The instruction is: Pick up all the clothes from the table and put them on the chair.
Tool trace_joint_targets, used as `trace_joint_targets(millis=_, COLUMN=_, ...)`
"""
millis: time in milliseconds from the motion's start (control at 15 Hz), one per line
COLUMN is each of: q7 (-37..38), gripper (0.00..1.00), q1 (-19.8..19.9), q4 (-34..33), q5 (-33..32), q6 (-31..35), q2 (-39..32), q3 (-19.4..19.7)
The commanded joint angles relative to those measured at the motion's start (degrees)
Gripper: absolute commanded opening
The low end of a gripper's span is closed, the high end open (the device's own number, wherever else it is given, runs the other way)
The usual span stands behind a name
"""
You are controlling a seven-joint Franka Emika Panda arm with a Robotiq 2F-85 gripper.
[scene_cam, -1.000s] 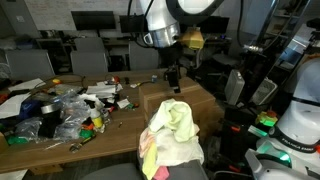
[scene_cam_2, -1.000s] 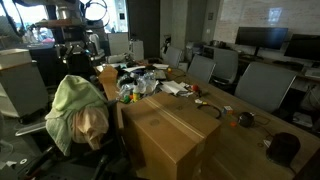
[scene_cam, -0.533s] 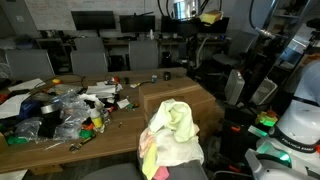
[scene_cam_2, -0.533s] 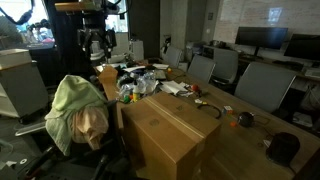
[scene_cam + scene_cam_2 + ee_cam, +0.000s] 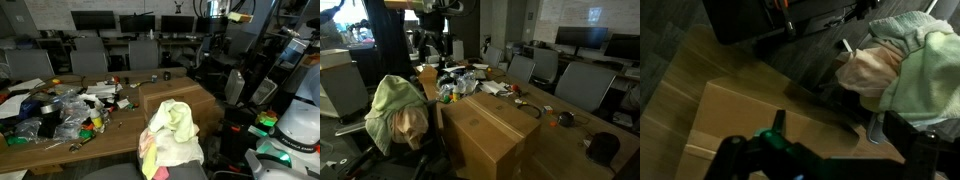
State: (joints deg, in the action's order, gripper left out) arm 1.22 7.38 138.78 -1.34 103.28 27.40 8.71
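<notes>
far left in an exterior view, the long brown wooden table (image 5: 30,146) carries a heap of clear plastic bags (image 5: 70,108) and small colourful odds and ends. no garment can be made out among them, though the heap could hide one. next along stands a large brown cardboard box (image 5: 186,100). in front of it the soft fabric clothes (image 5: 172,130), pale yellow-green on top with pink, peach and white beneath, lie bundled on the grey upholstered chair (image 5: 115,173), clear of the table top. furthest right and high up, the black gripper (image 5: 433,45) hangs well above the table, its jaws spread wide and holding nothing.

judgement: the carrying looks complete, or all but complete, and the step in hand is the empty gripper's retreat from the chair. the next move calls for a check of the clutter for leftover cloth. if any is found, the gripper must descend and pinch it free of the bags.
</notes>
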Motion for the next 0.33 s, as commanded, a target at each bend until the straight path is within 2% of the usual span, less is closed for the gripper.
trace_joint_targets(millis=0, q7=-5.92, gripper=1.00, q1=3.67, q4=7.81, q5=-0.11, q6=2.35, q2=8.81, q3=4.47)
trace_joint_targets(millis=267, q7=-15.30, gripper=1.00, q1=7.17, q4=11.87, q5=-0.49, q6=2.04, q2=13.87, q3=10.80)
